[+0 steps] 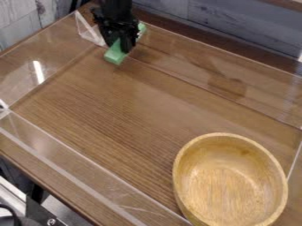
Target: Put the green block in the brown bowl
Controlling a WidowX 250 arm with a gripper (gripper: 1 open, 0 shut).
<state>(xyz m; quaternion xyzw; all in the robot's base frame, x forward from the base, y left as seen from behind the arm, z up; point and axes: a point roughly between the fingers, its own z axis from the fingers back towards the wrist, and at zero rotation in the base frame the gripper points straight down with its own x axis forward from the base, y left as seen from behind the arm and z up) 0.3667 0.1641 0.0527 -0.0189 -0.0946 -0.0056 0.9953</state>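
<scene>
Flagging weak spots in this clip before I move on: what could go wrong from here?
1. The gripper holds the green block at the far corner, and whether the fingers truly straddle it cannot be told; closing off-centre could nudge it away.
2. The clear wall stands close beside the gripper, risking a bump.
3. The brown bowl lies diagonally across the table, so a weak grip may drop the block en route.

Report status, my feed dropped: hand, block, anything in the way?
Hand holding green block, fingers closed on it. Block lifted off table, far corner. Brown bowl empty, near right. Path between clear.
</scene>
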